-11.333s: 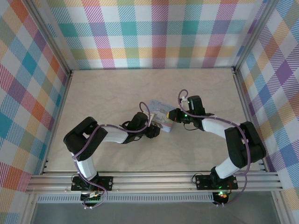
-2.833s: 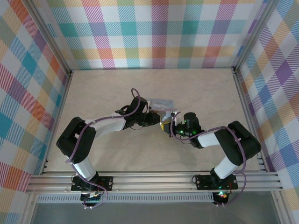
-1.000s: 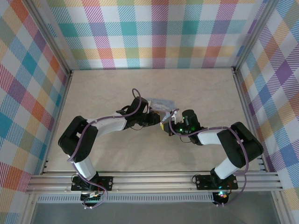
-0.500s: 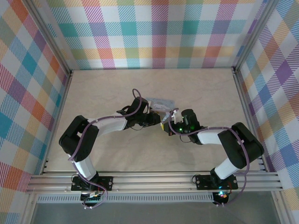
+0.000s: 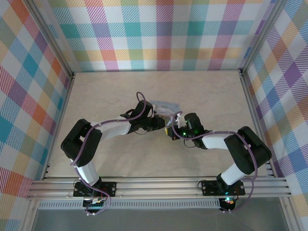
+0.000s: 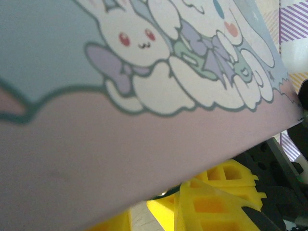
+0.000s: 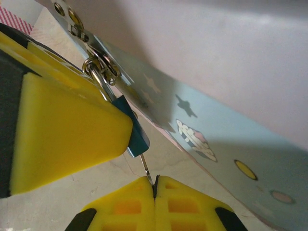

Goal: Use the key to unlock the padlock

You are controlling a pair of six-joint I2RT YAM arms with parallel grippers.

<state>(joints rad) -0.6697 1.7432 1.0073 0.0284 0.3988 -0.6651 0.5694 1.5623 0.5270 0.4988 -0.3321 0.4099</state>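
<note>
In the right wrist view the small blue-green padlock point(image 7: 136, 138) hangs by its shackle from the metal hasp point(image 7: 91, 48) of the pale blue cartoon tin point(image 7: 226, 139). My left gripper point(image 5: 164, 123) is part open at the padlock, and one of its yellow fingers point(image 7: 62, 125) covers most of the padlock's body. My right gripper point(image 7: 154, 185) is shut on the thin metal key point(image 7: 147, 167). The key's tip touches the padlock's bottom end. From above, both grippers meet just below the tin point(image 5: 162, 105). In the left wrist view the tin point(image 6: 144, 96) looms close, with yellow fingers point(image 6: 211, 207) beneath it.
The tin is tilted up off the pale table point(image 5: 110, 96), which is enclosed by plaid walls point(image 5: 163, 38). Both arms reach inward and crowd the centre. An aluminium rail point(image 5: 159, 185) runs along the near edge.
My right gripper has edged a little left and back toward the left gripper, bringing the key up against the padlock. The left arm and tin have risen.
</note>
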